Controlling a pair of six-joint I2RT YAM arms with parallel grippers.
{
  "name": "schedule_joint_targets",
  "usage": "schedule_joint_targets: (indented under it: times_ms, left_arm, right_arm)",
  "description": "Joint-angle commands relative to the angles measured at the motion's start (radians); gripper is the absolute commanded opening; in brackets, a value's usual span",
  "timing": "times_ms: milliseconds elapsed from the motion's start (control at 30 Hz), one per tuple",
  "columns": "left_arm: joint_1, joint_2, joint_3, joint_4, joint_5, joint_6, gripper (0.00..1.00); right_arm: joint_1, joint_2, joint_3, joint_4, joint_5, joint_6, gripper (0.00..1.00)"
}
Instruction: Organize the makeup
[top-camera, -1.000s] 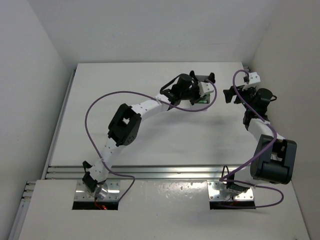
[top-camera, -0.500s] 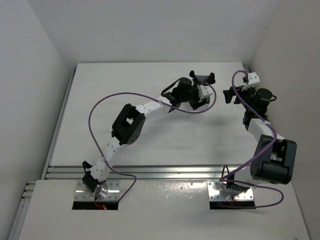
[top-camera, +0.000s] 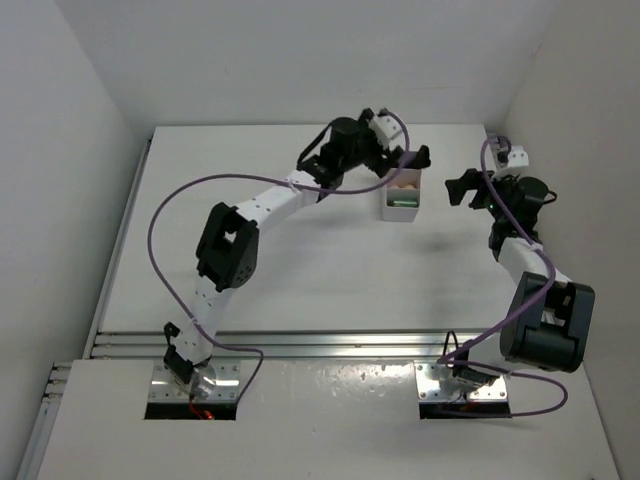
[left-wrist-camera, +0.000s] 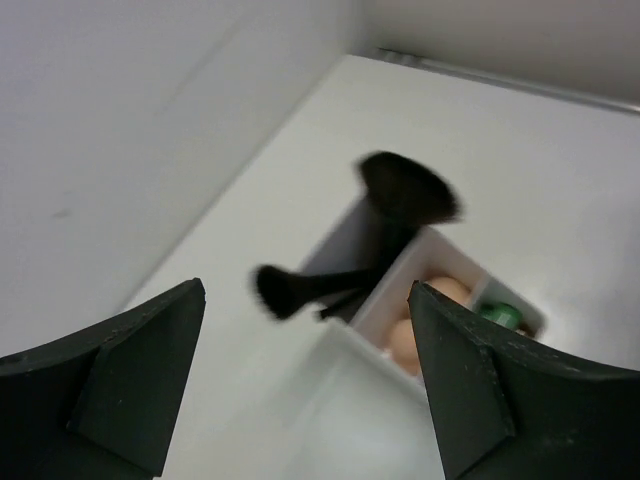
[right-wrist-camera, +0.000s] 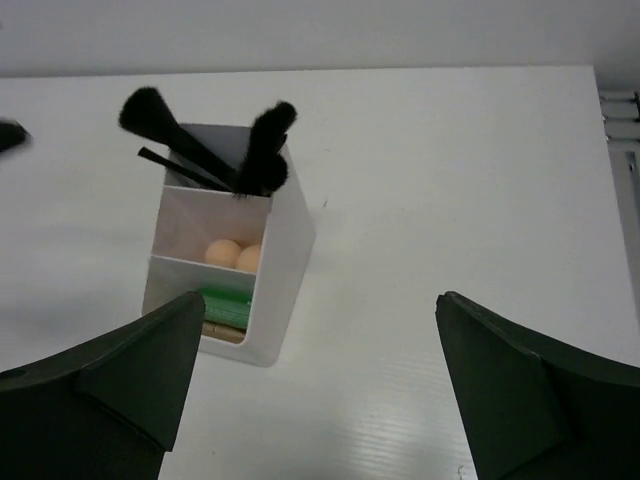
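The makeup sits in a white three-compartment box (right-wrist-camera: 285, 250). Black fan-headed brushes (right-wrist-camera: 160, 118) stand in the far compartment, two peach sponges (right-wrist-camera: 225, 252) lie in the middle one, and a green tube (right-wrist-camera: 228, 306) rests over a tan tube (right-wrist-camera: 222, 333) in the near one. In the top view the box (top-camera: 386, 208) stands at the back right. My left gripper (top-camera: 408, 160) hovers open just behind and above it, holding nothing. In the left wrist view the brushes (left-wrist-camera: 405, 195) and sponges (left-wrist-camera: 432, 300) lie between its open fingers (left-wrist-camera: 130, 370). My right gripper (top-camera: 458, 190) is open to the box's right, apart from it.
The back wall runs close behind the box and the right wall stands close beside my right arm. The left arm's purple cable (top-camera: 200, 190) loops over the left half of the white table (top-camera: 330, 270). An aluminium rail (top-camera: 330, 342) crosses the near edge.
My left gripper opened and pulled back toward the rear wall, uncovering the box. The right gripper opened a little wider and stayed roughly in place.
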Motion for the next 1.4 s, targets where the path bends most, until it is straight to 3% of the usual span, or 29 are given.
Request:
schedule_joint_targets:
  times_ms: [0, 33, 100, 133, 267, 467, 600, 867, 1033, 1200, 1367]
  left_arm:
    - [0.09, -0.139, 0.051, -0.006, -0.232, -0.153, 0.89]
    - [0.11, -0.18, 0.039, -0.043, -0.267, -0.181, 0.89]
    - [0.154, -0.226, 0.003, -0.171, -0.313, -0.23, 0.89]
    - [0.2, -0.251, -0.051, -0.213, -0.325, -0.23, 0.89]
    - [0.292, -0.415, -0.284, -0.321, -0.438, -0.23, 0.89]
    - [0.377, -0.723, -0.634, -0.521, -0.474, -0.23, 0.89]
    - [0.412, -0.861, -0.77, -0.661, -0.451, -0.242, 0.89]
    - [0.441, -1.137, -1.007, -0.68, -0.402, -0.296, 0.89]
    - [0.441, -1.275, -1.083, -0.68, -0.38, -0.305, 0.89]
    - [0.441, -1.318, -1.115, -0.68, -0.315, -0.348, 0.89]
    - [0.441, -1.337, -1.135, -0.669, -0.267, -0.362, 0.89]
  right_arm:
    - [-0.052, -0.039, 0.067, -0.059, 0.013, 0.213, 1.0]
    - [-0.075, -0.033, 0.096, -0.185, 0.013, 0.327, 1.0]
    - [-0.097, -0.03, 0.138, -0.275, 0.011, 0.383, 1.0]
    - [-0.12, -0.029, 0.158, -0.416, 0.024, 0.406, 1.0]
    - [-0.129, -0.048, 0.188, -0.698, 0.114, 0.365, 1.0]
    - [-0.131, -0.123, 0.115, -0.847, 0.283, 0.301, 1.0]
    - [-0.125, -0.144, 0.13, -0.944, 0.314, 0.322, 1.0]
    - [-0.076, -0.244, 0.144, -1.097, 0.251, 0.328, 1.0]
    - [-0.02, -0.351, 0.125, -1.18, 0.309, 0.34, 1.0]
    - [0.032, -0.43, 0.132, -1.34, 0.34, 0.351, 1.0]
    - [0.093, -0.497, 0.147, -1.458, 0.464, 0.386, 1.0]
